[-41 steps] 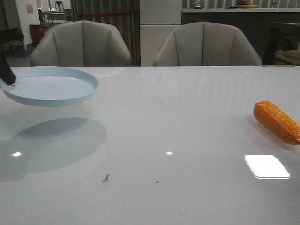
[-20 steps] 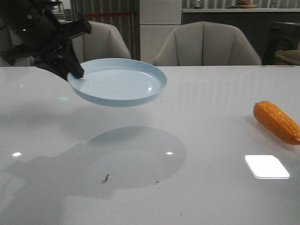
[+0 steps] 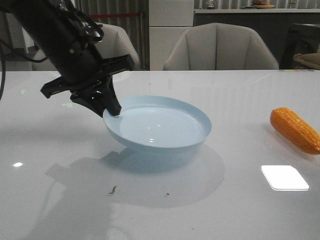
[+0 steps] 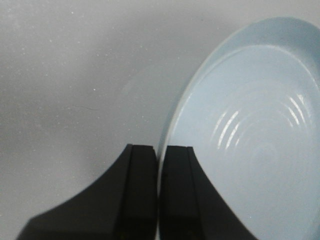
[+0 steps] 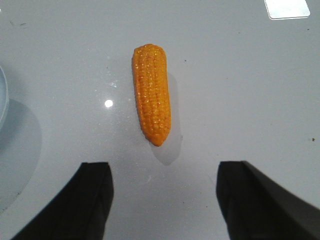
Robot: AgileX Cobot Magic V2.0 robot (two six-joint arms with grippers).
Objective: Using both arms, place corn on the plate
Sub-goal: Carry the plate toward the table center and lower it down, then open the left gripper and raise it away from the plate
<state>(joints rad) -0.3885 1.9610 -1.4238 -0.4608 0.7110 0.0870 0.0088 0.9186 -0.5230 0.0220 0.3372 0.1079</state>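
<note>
From the front, the left gripper [image 3: 111, 111] pinches the blue plate [image 3: 165, 142] by its rim near the table's [image 3: 160, 210] middle; the corn [image 3: 295, 130] lies far right. The left wrist shows both fingers [image 4: 142, 190] squeezing the rim. The right wrist shows the right gripper [image 5: 162, 195] spread wide, off to the side of the corn.

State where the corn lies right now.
In the front view the corn lies on the table at the far right, apart from the plate; the open right gripper hovers out of view, off to its side.
</note>
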